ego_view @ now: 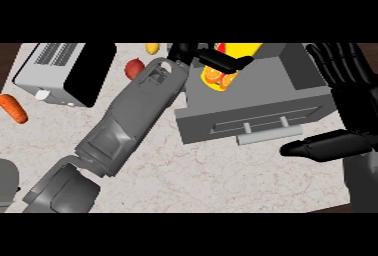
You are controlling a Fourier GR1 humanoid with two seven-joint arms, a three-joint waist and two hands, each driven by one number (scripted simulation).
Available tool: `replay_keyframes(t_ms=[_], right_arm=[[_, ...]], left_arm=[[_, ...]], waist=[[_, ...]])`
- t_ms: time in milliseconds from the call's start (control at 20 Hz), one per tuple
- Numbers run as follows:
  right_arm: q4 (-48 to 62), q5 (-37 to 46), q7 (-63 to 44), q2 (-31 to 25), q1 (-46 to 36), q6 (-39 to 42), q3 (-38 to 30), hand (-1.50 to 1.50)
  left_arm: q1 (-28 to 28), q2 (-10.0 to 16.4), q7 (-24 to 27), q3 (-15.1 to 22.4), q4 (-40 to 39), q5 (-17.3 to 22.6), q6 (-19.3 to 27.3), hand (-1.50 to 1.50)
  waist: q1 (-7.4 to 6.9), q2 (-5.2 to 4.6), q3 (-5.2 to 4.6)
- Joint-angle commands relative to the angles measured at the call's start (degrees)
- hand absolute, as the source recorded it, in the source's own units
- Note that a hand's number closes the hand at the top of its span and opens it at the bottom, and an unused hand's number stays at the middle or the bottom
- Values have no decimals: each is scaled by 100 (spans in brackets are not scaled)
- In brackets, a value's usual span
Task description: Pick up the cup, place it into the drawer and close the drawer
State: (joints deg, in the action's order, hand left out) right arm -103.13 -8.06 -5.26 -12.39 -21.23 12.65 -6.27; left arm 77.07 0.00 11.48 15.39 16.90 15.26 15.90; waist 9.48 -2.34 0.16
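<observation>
Marbled counter (207, 175). The grey drawer (221, 122) stands open, pale handle (269, 135) facing the lower edge. The left forearm crosses diagonally from lower left. The left hand (214, 59) is over the drawer's open top, fingers curled across the yellow, orange-patterned cup (220, 79). Whether the cup touches the drawer floor: cannot tell. The right hand (354, 107) rests at the right edge, fingers straight up, thumb pointing toward the handle, apart from it. Toaster (63, 75) at upper left; carrot (13, 109) at left edge.
</observation>
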Motion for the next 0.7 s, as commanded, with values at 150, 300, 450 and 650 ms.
replay_keyframes(t_ms=[150,300,450,650], right_arm=[[110,-54,8,114,-196,107,217,-150],[139,-531,101,194,-203,612,446,-150],[125,-925,34,45,-301,1147,592,150],[77,-1326,-288,-18,-199,1755,1084,150]], left_arm=[[-385,0,316,256,186,537,-113,-150],[-505,0,639,182,228,762,-37,-150],[-443,0,867,-30,473,1199,-199,-150],[-514,0,1430,-161,642,1572,-312,-150]], waist=[[275,-62,-9],[340,-110,-6],[294,-75,-12],[182,-22,-21]])
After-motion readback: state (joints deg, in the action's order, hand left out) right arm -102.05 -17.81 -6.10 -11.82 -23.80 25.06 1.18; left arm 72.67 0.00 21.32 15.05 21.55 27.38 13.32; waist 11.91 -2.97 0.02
